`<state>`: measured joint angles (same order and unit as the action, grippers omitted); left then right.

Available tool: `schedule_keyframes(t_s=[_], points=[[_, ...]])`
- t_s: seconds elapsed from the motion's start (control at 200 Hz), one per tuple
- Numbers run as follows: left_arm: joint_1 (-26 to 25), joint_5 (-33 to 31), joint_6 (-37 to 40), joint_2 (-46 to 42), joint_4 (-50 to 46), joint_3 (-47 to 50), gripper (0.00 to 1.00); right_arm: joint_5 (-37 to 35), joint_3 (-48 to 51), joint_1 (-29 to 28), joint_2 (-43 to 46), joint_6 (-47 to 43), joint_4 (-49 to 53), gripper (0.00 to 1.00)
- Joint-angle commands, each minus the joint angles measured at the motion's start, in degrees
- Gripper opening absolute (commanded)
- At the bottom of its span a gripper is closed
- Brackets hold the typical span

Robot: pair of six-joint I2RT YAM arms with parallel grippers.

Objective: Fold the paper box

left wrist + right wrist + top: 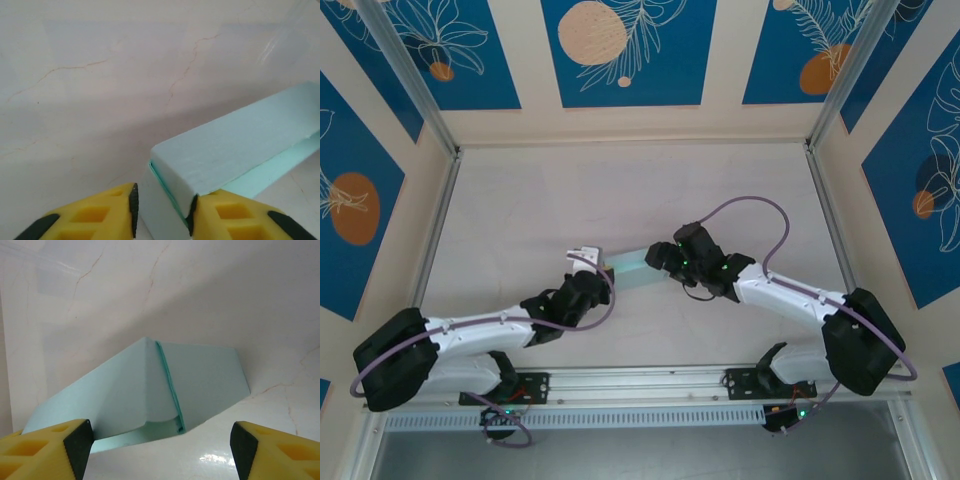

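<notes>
Left gripper [162, 212] sits loose around the paper box [235, 145]'s near corner edge, with one pad just off the card. Right gripper [162, 442] gapes wide, and the box's open end lies just ahead, untouched. The table [520, 210] stretches beyond both.

Box: I see the pale light-blue card paper box [634, 266] lying on the pale marbled tabletop [520, 210], between my two grippers.
Left gripper [162, 206]: one box end sits between its fingers [225, 215], against the finger on the wrist view's right; the rest runs ahead, rightward.
Right gripper [161, 445]: the box lies just ahead of its widely spread fingertips, nearer the finger on the wrist view's left.
</notes>
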<state>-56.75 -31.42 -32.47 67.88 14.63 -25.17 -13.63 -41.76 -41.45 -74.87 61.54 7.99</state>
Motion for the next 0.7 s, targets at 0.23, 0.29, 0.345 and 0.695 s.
schedule_keyframes(t_s=[0.23,0.29,0.345,0.695], points=[[-0.9,12.0,2.0,-5.6,-9.6,3.5,0.5,-1.0,1.0,0.8,-3.4,-1.1,5.2,0.69],[-1.0,13.3,2.2,-6.8,-9.1,4.0,0.54,-1.0,0.9,0.9,-3.5,-1.2,5.0,0.69],[-1.0,14.6,2.7,-7.8,-8.7,4.3,0.56,-0.9,0.7,0.9,-3.9,-1.3,5.0,0.69],[-0.9,18.0,4.2,-11.4,-10.3,4.4,0.78,-0.8,-1.1,0.9,-5.6,-2.0,5.5,0.68]])
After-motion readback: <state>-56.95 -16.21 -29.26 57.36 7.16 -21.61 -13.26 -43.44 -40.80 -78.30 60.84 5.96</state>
